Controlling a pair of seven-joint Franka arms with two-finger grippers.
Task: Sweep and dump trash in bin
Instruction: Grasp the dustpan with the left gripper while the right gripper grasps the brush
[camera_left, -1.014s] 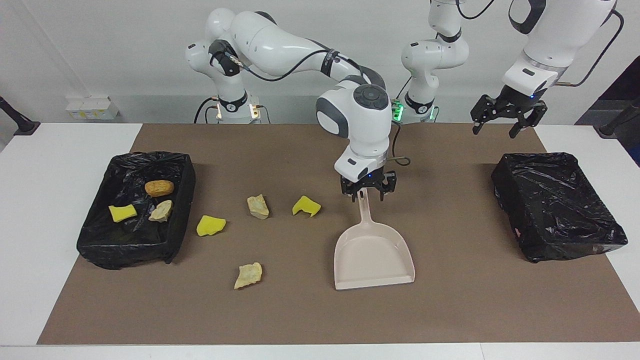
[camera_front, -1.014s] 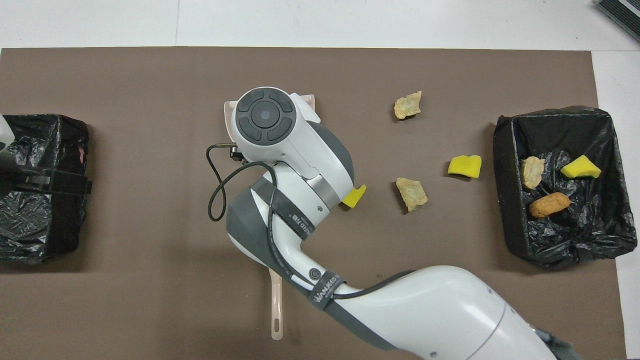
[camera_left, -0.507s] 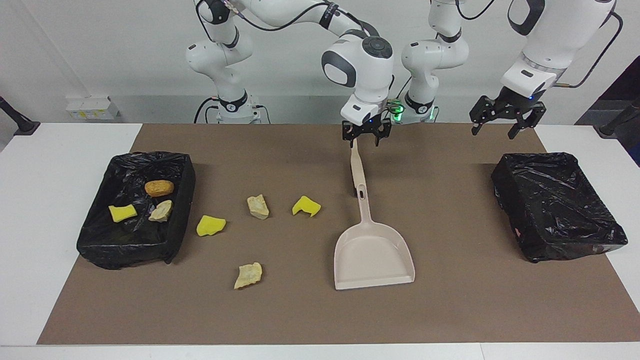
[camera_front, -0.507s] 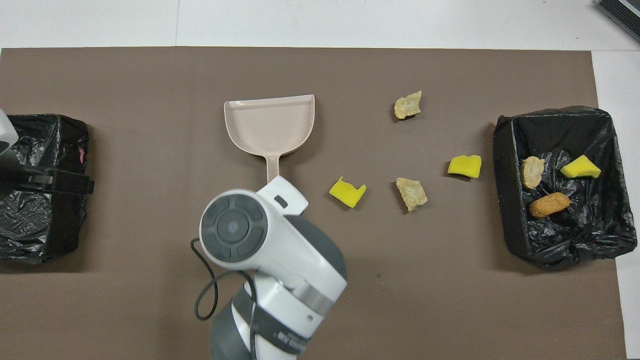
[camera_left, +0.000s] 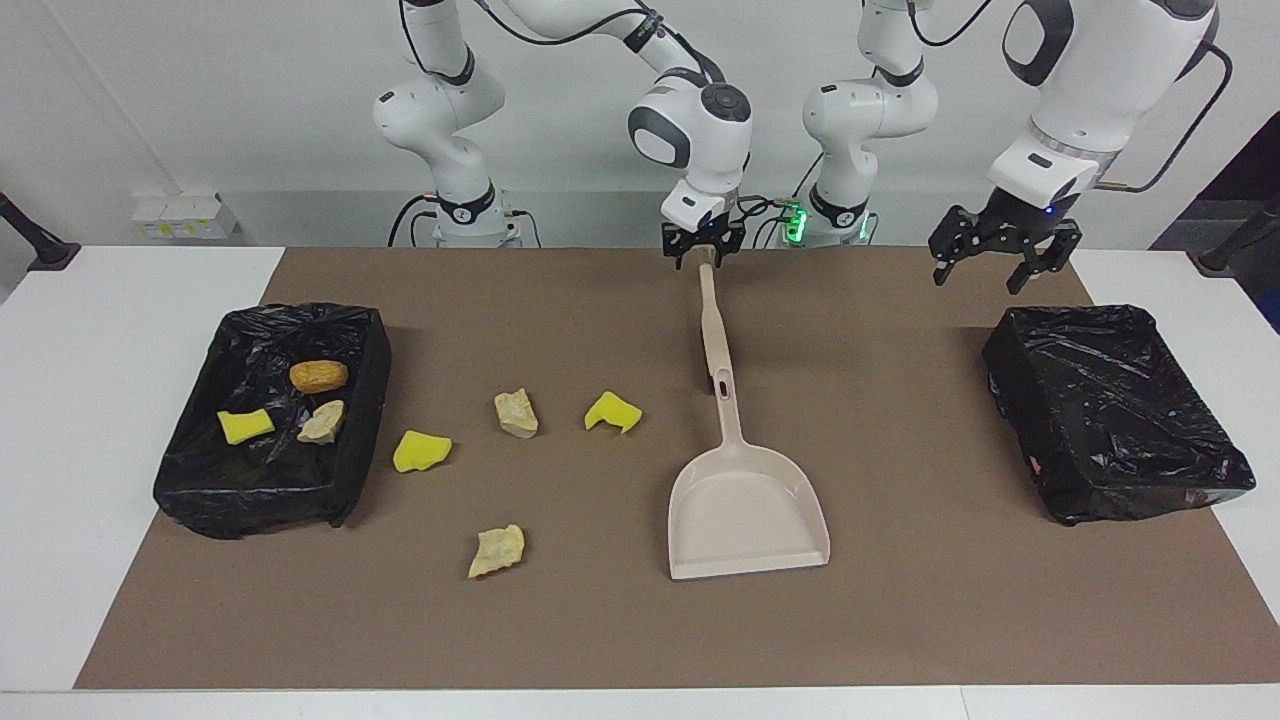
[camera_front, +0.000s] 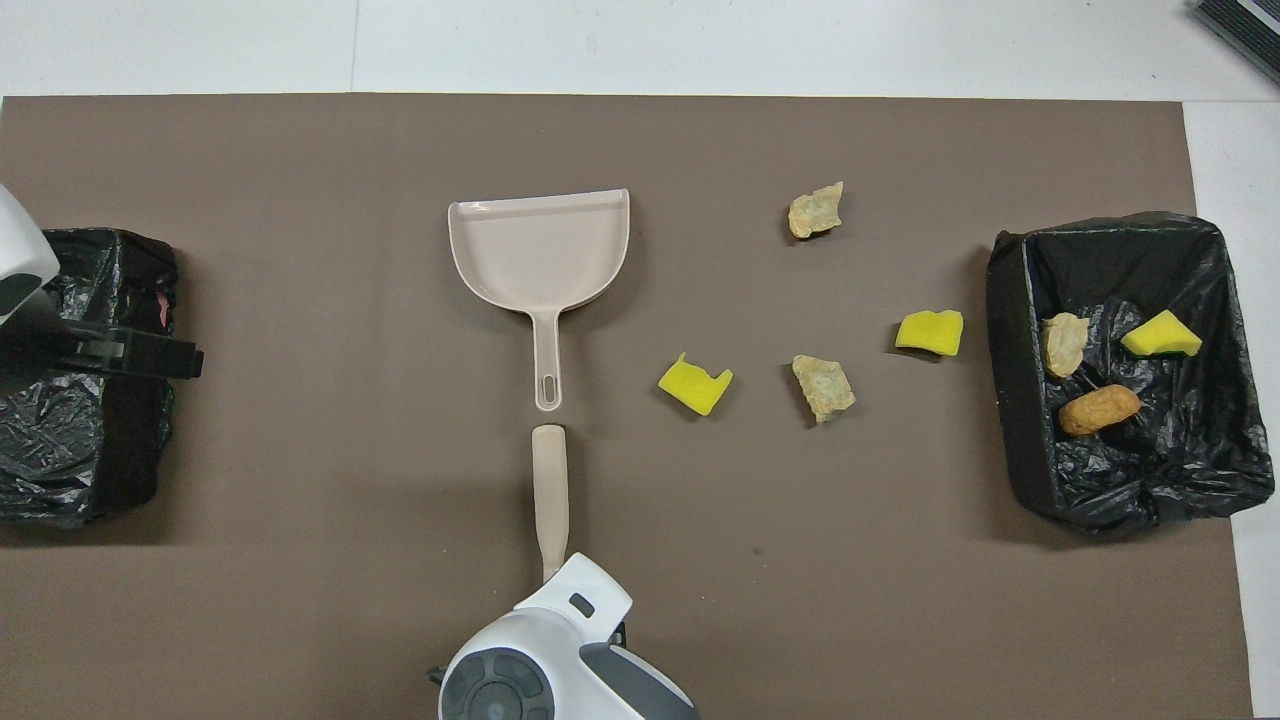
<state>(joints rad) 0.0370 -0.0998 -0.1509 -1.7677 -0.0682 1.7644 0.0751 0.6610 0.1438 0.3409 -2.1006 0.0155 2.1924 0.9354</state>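
Several scraps of trash lie on the brown mat: a yellow sponge chunk (camera_left: 612, 412), a beige lump (camera_left: 516, 413), another yellow chunk (camera_left: 421, 451) and a beige lump (camera_left: 497, 550). Three more pieces sit in the black-lined bin (camera_left: 200, 500) at the right arm's end. The beige dustpan (camera_left: 745, 510) lies flat with its handle pointing toward the robots. In line with it lies the beige brush handle (camera_left: 710, 330). My right gripper (camera_left: 703, 250) is coming down over that handle's end nearest the robots, which it hides. My left gripper (camera_left: 995, 262) hangs open, holding nothing.
A second black-lined bin (camera_left: 1120, 480) stands at the left arm's end of the mat, and the left gripper (camera_front: 110, 352) hovers above the side of it nearer the dustpan. White table shows around the mat.
The right arm rose from the dustpan's handle and drew back toward the robots, then began coming down over the brush handle's end. The left gripper shifted slightly. Dustpan and trash stayed put.
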